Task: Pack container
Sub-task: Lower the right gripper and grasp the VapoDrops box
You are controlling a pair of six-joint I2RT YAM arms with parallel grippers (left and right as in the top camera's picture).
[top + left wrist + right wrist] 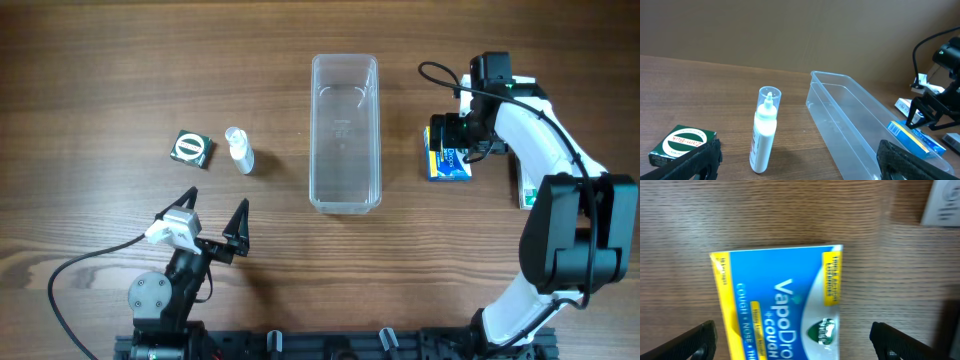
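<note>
The clear plastic container (345, 133) stands empty at the table's middle; it also shows in the left wrist view (855, 120). A blue and yellow box (449, 163) lies flat to its right, seen close in the right wrist view (782, 300). My right gripper (455, 137) hangs open just above this box, its fingers apart on either side of it (795, 342). A white bottle (239, 150) stands left of the container (763, 132). A green box (191, 148) lies further left (682, 145). My left gripper (215, 218) is open and empty near the front edge.
A white box (524, 185) lies at the far right under my right arm. Another white item sits behind the right gripper, and its corner shows in the right wrist view (942, 202). The table is brown wood.
</note>
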